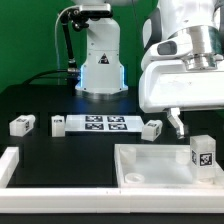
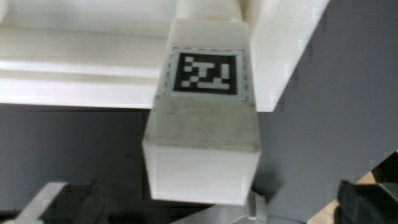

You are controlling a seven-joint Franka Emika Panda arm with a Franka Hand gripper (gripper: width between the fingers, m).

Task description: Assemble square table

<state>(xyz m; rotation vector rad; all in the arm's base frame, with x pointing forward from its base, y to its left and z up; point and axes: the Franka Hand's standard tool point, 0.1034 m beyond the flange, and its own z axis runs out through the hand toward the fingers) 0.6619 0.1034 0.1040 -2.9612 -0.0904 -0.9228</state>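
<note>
Two loose legs (image 1: 20, 125), the marker board (image 1: 95, 124) and a third leg (image 1: 152, 128) lie in a row. Farther right, a fourth leg (image 1: 202, 155) stands upright at a corner of the square tabletop (image 1: 150, 168). My pincer (image 2: 214, 203) hangs over it, jaws apart and gripping nothing: one leg placed, I judge, three to go.

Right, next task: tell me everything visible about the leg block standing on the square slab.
The leg block is small, white, matt and plastic-looking, a squarish column with black-and-white square tags on at least two faces. It stands upright on the square slab, near its edge at the exterior view's right. Only the slab visibly touches it.
</note>
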